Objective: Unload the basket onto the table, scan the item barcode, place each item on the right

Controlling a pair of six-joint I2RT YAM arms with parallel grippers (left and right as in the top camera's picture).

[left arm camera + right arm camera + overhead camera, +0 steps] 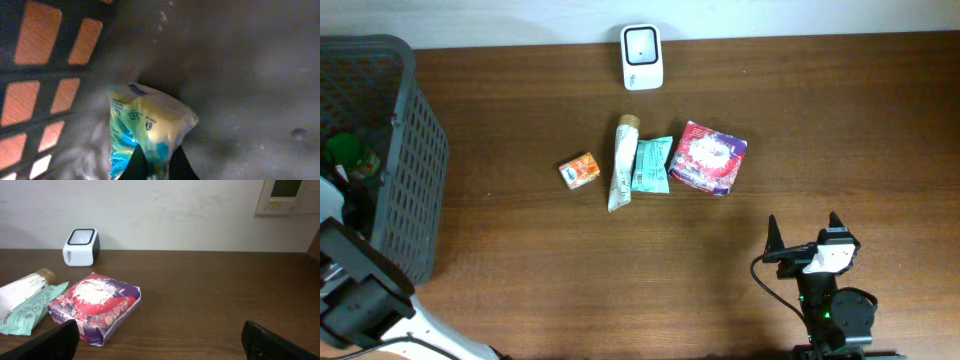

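Left wrist cam: left claw (pixel 155 167) clamps the yellow-green packet (pixel 150 120), right claw (pixel 165 342) open; next, probably lift toward scanner (pixel 642 43).

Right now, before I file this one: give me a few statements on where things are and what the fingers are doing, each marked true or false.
1. The left fingers are shut on a pouch inside the basket. True.
2. The right fingers hold the bag. False: they are open and empty, and the bag lies on the table.
3. The scanner stands near the table's far edge, apart from the other things. True.
4. The orange box lies in the basket. False: it is on the table, left of the tube.
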